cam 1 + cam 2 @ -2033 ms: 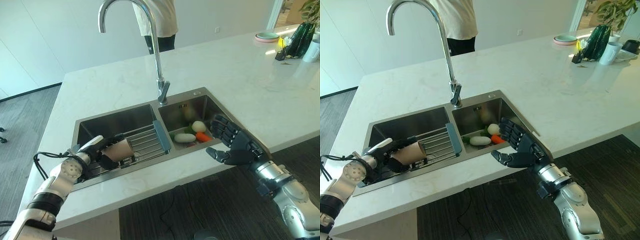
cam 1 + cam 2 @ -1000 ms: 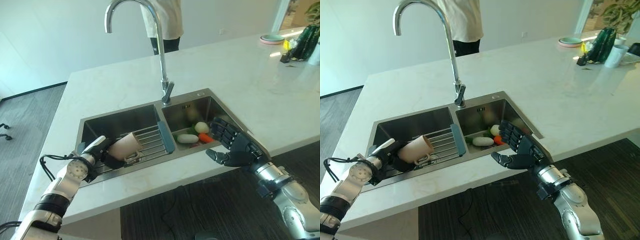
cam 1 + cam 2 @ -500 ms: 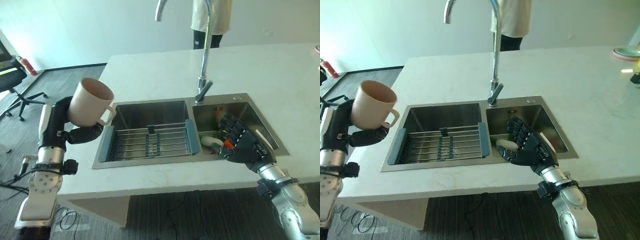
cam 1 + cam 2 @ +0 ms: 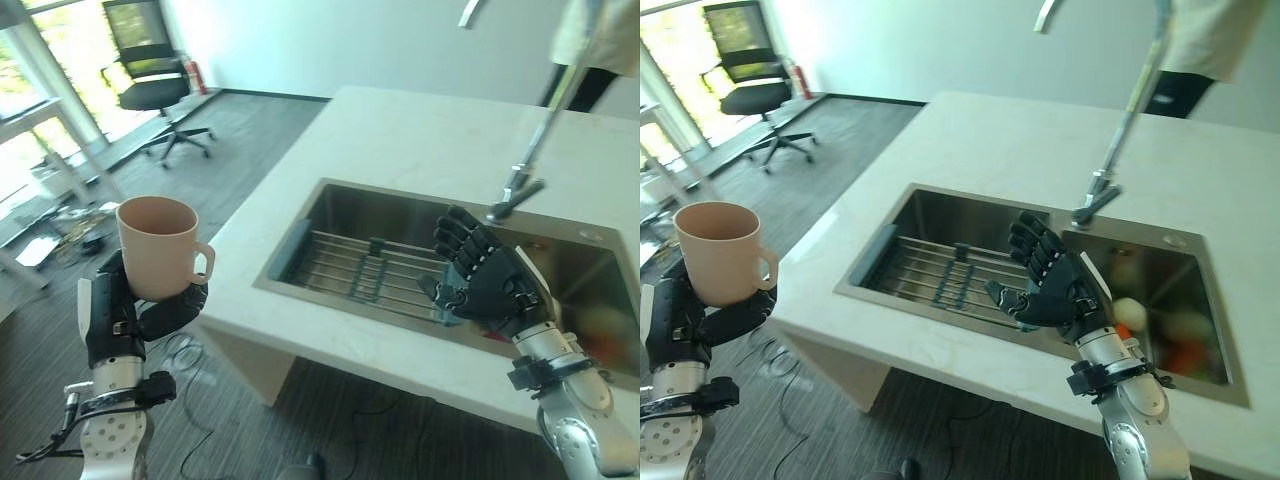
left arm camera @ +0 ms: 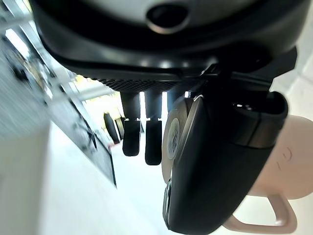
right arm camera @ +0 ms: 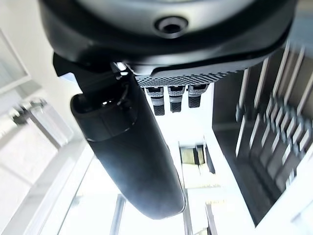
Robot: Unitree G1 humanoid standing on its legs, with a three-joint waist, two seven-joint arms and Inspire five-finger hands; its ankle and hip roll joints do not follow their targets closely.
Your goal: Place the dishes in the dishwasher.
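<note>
The left hand (image 4: pixel 135 310) held the beige mug (image 4: pixel 157 246) upright, fingers curled around it, well clear of the counter (image 4: pixel 400 140), while the right hand (image 4: pixel 490 280) hovered open-fingered over the sink (image 4: pixel 330 215); loading seemingly remained undone.

Two head views, side by side, looking down at the white marble tabletop (image 4: pixel 400 130) and steel double sink (image 4: pixel 940 215) toward 1 o'clock, sharing both. Wrist views very close behind each dark robot hand.
</note>
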